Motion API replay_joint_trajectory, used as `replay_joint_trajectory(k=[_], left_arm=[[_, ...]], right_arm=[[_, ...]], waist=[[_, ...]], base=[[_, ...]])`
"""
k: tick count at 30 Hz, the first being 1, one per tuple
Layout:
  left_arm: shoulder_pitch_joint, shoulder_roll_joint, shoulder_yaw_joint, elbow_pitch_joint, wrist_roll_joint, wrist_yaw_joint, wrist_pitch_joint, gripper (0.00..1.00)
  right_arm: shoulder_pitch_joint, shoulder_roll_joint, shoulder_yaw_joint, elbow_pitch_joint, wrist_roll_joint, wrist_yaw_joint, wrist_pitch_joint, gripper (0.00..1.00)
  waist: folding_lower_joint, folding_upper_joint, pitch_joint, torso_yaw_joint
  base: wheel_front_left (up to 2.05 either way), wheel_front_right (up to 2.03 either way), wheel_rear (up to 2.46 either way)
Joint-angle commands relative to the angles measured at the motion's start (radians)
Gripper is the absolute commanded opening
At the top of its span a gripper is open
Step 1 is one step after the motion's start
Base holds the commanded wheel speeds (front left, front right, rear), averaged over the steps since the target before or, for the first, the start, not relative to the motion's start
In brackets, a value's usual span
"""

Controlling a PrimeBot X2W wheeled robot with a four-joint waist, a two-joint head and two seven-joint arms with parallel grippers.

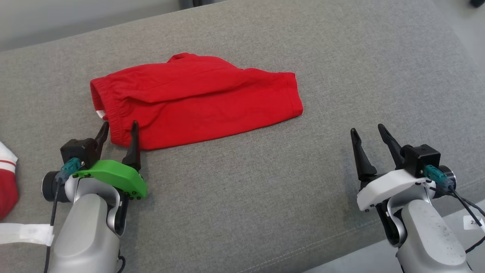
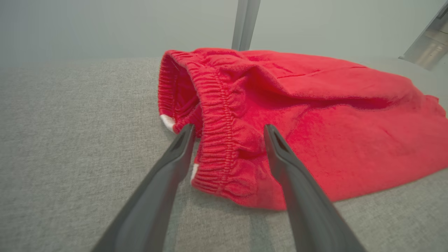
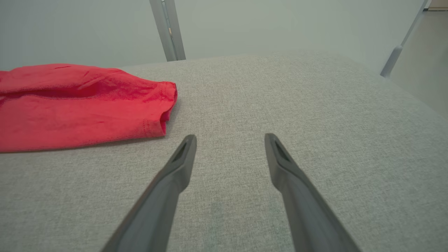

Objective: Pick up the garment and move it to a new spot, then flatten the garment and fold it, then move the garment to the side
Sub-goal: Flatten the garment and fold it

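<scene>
We see our left claw (image 1: pixel 120 125) wide open, and it holds nothing. Its two dark fingers (image 2: pixel 168 175) point at the red shorts (image 1: pixel 197 100), which lie a bit wrinkled on the grey cushion (image 1: pixel 265 197). The near corner of the shorts sits right between the tips of this claw. In the left wrist view the stretchy waistband (image 2: pixel 218 140) runs up the gap between the two fingers. The rest of the shorts spreads out ahead of the claw and off to its right. A small white tag (image 2: pixel 168 122) peeks out by the waist hole, just past the tip of the claw's left finger. We cannot tell if the fingers touch the cloth or just hang close over it. Our right claw (image 1: pixel 367 129) is wide open too, and it is empty. It hangs over the grey cushion, well apart from the shorts. From this claw the shorts are ahead and off to the left. In the right wrist view the leg hem (image 3: pixel 164 105) is the part nearest to this claw. It is a little ahead of the claw's left finger and to the left of it, not touching. Far to the left of our left claw, a red and white cloth (image 1: pixel 7 178) lies at the side of the cushion.
</scene>
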Motion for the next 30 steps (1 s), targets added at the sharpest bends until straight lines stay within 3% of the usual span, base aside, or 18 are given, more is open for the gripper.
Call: replay_joint_trajectory(k=[1, 4, 5, 6, 12, 22, 30], left_arm=[[-0.021, 0.011, 0.006, 0.011, -0.009, -0.002, 0.001, 1.0], [-0.024, 0.011, -0.001, 0.022, -0.03, -0.002, 0.0, 1.0], [-0.025, 0.011, -0.006, -0.002, -0.035, -0.002, 0.0, 0.62], [-0.017, 0.011, -0.015, -0.016, -0.036, -0.002, 0.0, 0.0], [0.038, 0.01, -0.036, -0.17, -0.022, -0.002, 0.001, 0.0], [0.157, -0.015, -0.137, -0.495, 0.038, -0.001, 0.001, 0.0], [0.239, -0.019, -0.167, -0.518, 0.025, -0.001, 0.001, 0.0]], right_arm=[[-0.008, 0.001, 0.003, -0.006, -0.001, 0.0, -0.003, 1.0], [-0.014, 0.001, 0.016, -0.015, 0.001, 0.0, -0.003, 1.0], [-0.015, -0.004, 0.022, -0.018, -0.004, 0.0, -0.003, 1.0], [-0.013, -0.006, 0.021, -0.019, -0.004, 0.0, -0.003, 1.0], [0.011, -0.011, 0.01, -0.012, 0.008, 0.0, -0.003, 1.0], [0.059, 0.017, -0.007, 0.02, 0.03, 0.0, -0.003, 1.0], [0.053, 0.032, 0.004, 0.038, 0.04, 0.0, -0.003, 1.0]], waist=[[0.0, -0.0001, 0.029, -0.031], [0.0, -0.0001, 0.029, -0.034], [0.0, -0.0001, 0.028, -0.033], [0.0, -0.0001, 0.026, -0.029], [0.0, -0.0001, -0.002, 0.013], [0.0, -0.0001, -0.068, 0.165], [0.0, -0.0001, -0.086, 0.212]], base=[[0.0, 0.0, 0.0], [0.0, 0.0, 0.0], [0.0, 0.0, 0.0], [0.0, 0.0, 0.0], [0.0, 0.0, 0.0], [0.0, 0.0, 0.0], [0.0, 0.0, 0.0]])
